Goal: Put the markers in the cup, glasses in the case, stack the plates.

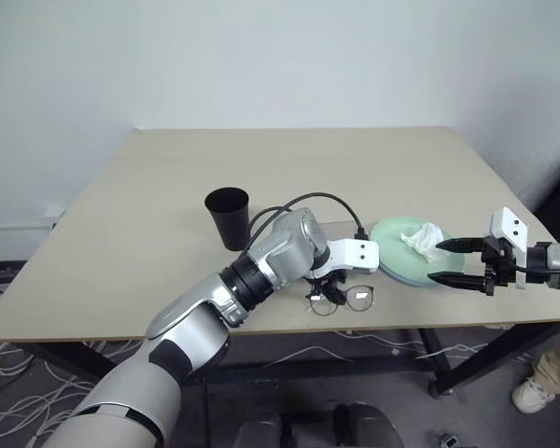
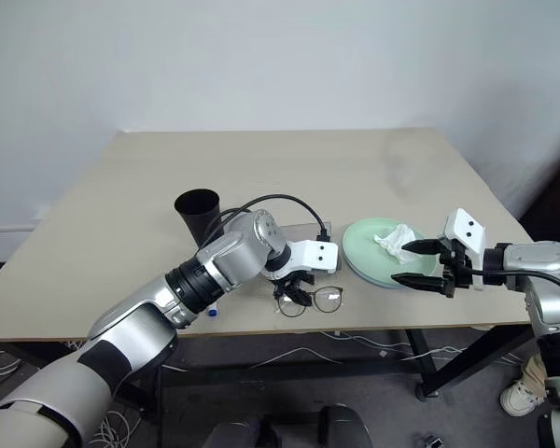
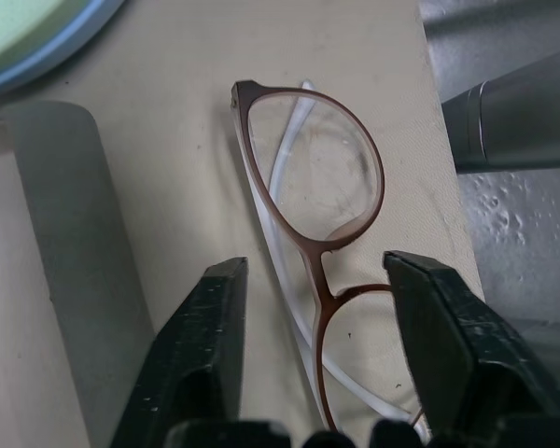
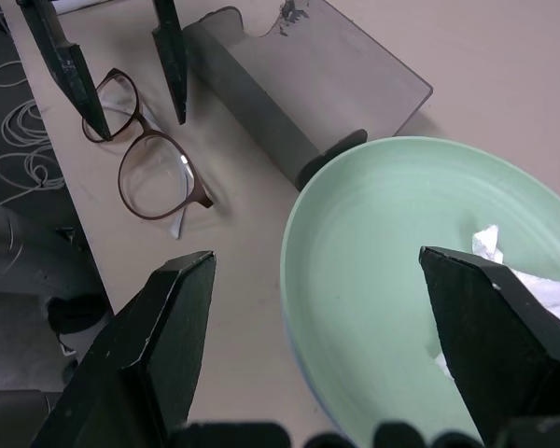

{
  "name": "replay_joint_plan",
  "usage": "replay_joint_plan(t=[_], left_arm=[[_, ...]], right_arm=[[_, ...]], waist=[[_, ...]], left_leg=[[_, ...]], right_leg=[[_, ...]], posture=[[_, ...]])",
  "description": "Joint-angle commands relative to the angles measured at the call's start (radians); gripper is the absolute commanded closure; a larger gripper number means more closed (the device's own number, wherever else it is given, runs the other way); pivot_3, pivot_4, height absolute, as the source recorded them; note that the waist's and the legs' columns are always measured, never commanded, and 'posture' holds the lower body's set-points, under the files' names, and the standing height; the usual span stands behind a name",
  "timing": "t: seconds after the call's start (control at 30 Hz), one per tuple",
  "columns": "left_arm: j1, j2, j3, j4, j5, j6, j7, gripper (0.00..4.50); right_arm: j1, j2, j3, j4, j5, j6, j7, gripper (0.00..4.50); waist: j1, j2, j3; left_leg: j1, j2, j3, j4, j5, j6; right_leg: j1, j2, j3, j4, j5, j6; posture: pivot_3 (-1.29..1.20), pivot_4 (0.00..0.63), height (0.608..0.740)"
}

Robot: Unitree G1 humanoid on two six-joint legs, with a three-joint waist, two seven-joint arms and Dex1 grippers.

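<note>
The thin brown-framed glasses (image 3: 308,201) lie folded by the table's (image 1: 149,205) near edge, just beside the grey case (image 4: 289,79). Light and fragile, they are best pinched at the bridge, which the left gripper's (image 3: 313,308) spread fingers straddle. The right gripper (image 1: 453,261) is held wide open at the stacked plates (image 1: 401,261).

One cup (image 1: 228,217), one pair of glasses (image 4: 149,168), one case (image 4: 299,89), two stacked plates (image 1: 401,257), one tissue (image 1: 424,240).

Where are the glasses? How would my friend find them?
Look at the table's near edge, just beside the green plate. The glasses lie flat there, between the left gripper's open fingers. They are the only thing with thin brown rims and round clear lenses.
</note>
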Motion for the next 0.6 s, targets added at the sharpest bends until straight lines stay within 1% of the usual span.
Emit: replay_joint_plan(t=[0.03,0.27,0.6], left_arm=[[-0.015,-0.004,0.004,-0.027,0.005,-0.004,0.008,1.93],[-0.018,-0.013,0.011,0.000,0.010,-0.047,0.038,1.93],[-0.004,-0.012,0.001,0.022,0.014,-0.083,0.040,1.93]], right_arm=[[-0.007,-0.001,-0.042,-0.038,0.023,-0.008,-0.008,0.71],[-0.001,0.002,-0.042,-0.044,0.026,-0.009,-0.014,0.71],[0.015,0.003,-0.050,-0.061,0.032,-0.005,-0.026,0.71]], waist=[[0.000,0.000,0.000],[0.000,0.000,0.000],[0.000,0.000,0.000]], left_leg=[[0.000,0.000,0.000,0.000,0.000,0.000],[0.000,0.000,0.000,0.000,0.000,0.000],[0.000,0.000,0.000,0.000,0.000,0.000]], right_leg=[[0.000,0.000,0.000,0.000,0.000,0.000],[0.000,0.000,0.000,0.000,0.000,0.000],[0.000,0.000,0.000,0.000,0.000,0.000]], posture=[[0.00,0.000,0.740],[0.00,0.000,0.740],[0.00,0.000,0.740]])
